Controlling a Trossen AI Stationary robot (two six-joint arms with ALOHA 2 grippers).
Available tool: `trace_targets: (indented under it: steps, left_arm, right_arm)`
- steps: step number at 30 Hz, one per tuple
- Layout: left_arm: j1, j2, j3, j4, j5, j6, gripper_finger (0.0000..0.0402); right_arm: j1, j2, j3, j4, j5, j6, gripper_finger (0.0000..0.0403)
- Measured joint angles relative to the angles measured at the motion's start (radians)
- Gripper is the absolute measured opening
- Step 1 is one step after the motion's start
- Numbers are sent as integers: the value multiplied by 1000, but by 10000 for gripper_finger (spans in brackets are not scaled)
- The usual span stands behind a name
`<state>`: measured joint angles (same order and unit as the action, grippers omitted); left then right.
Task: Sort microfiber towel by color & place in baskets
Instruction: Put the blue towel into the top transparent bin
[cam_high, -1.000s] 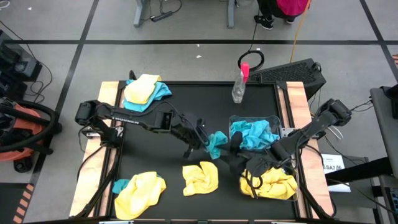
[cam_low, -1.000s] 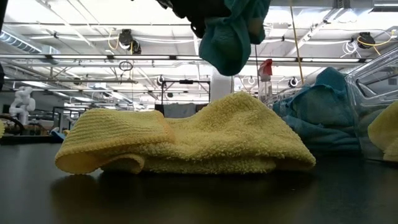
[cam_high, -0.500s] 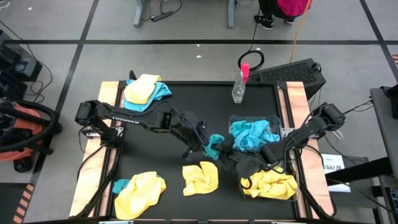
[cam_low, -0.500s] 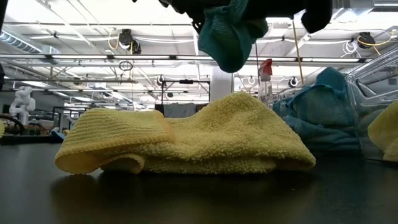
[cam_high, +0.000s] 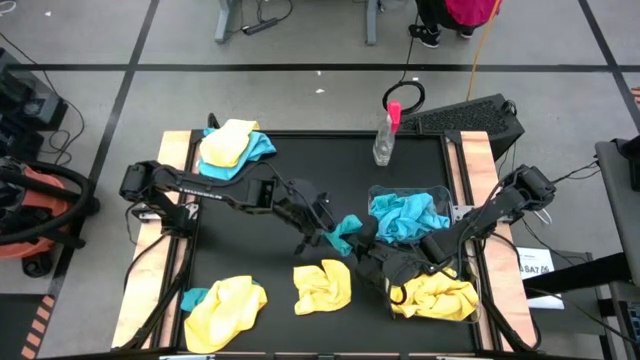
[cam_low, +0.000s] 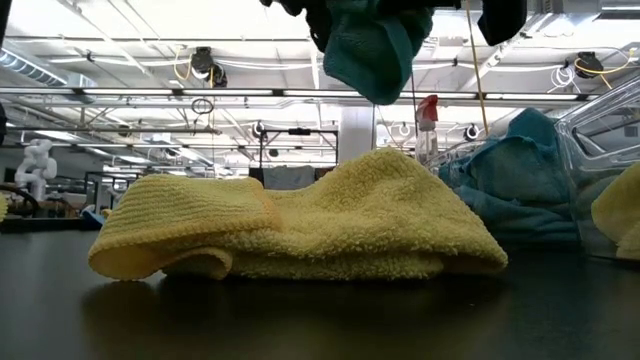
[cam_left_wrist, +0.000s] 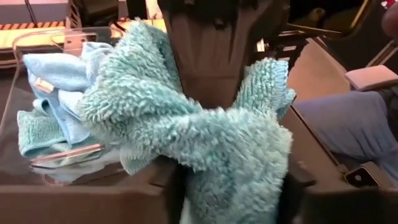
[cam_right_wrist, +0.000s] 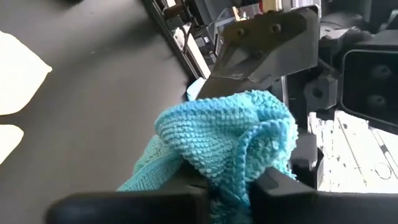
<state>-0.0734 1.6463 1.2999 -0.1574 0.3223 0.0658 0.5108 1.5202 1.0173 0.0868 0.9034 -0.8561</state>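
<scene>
Teal towel aloft mid-table, pinched in closed right gripper; left gripper touching it, seemingly part-open. Basket of blue towels just beside. Some legible writing.

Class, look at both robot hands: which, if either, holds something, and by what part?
The right hand is shut on a bunched fold of the fluffy teal microfiber towel, hanging above the table. The left hand meets the same towel; its hold cannot be told.

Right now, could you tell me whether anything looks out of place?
Yes: the teal towel hangs mid-air between both grippers, left gripper and right gripper, beside the basket rather than in it.
</scene>
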Motion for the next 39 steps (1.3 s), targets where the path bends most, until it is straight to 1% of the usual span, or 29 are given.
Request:
trace_targets:
  steps: [1,4,6,8,11,15,17,20,22,28,30,36,39]
  left_arm:
    - [0,1,0,9,-1,0,188]
    - [-1,2,0,15,-16,0,238]
    - [6,2,2,3,-26,0,262]
    - [13,3,2,-24,-29,-1,277]
    - [17,4,2,-65,-33,0,287]
    - [27,4,2,-132,-68,-1,289]
    - [37,4,2,-159,-98,-1,290]
    - [52,4,2,-193,-113,-2,290]
    - [60,4,2,-205,-119,-1,290]
    - [74,4,2,-222,-122,0,290]
    - [75,4,1,-228,-123,1,290]
    - [74,4,1,-228,-138,19,290]
    - [74,4,1,-228,-146,19,290]
  right_arm:
    - [5,0,0,2,2,-1,15]
    - [10,0,1,11,36,-1,15]
    - [18,-1,1,-1,72,-1,14]
    - [32,-5,1,-22,119,0,10]
    - [56,-11,6,-63,219,6,5]
    - [84,-13,6,-186,363,65,5]
    - [93,-20,6,-275,404,142,5]
    - [97,-38,6,-431,407,318,5]
    - [90,-49,5,-575,385,457,5]
    - [30,-93,5,-933,203,859,5]
    - [12,-112,5,-1036,145,964,5]
    - [-30,-194,5,-1307,20,1251,5]
    - [-41,-250,5,-1415,-89,1383,5]
